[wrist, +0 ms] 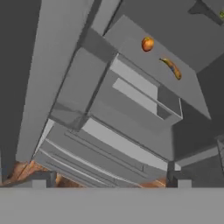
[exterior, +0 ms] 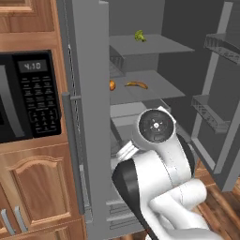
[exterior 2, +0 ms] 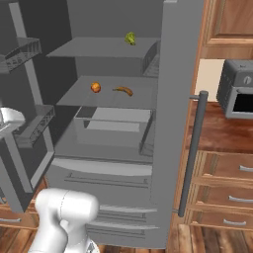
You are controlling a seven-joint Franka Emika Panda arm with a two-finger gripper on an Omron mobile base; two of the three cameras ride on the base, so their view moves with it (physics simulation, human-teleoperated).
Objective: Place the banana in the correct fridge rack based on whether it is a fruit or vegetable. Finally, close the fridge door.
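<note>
Yellow banana (exterior 2: 123, 90) already lies on the fridge's middle shelf (exterior 2: 143, 99) beside an orange fruit (exterior 2: 96, 87) (vegetable above); gripper (wrist: 109, 179) spread, empty, should swing the open door (exterior 2: 180, 89) shut squarely.

white arm (exterior: 159, 187) folded low, tool (wrist: 111, 180) jaws spread wide, gripping nothing.

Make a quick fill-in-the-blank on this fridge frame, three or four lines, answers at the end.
1. The banana lies on the same shelf as a small round ____ fruit.
2. The lumpy green vegetable sits on the shelf ____ the banana's shelf.
3. The fridge door stands ____.
4. The gripper holds ____; its fingertips stand wide apart.

Missing words: orange; above; open; nothing
</note>
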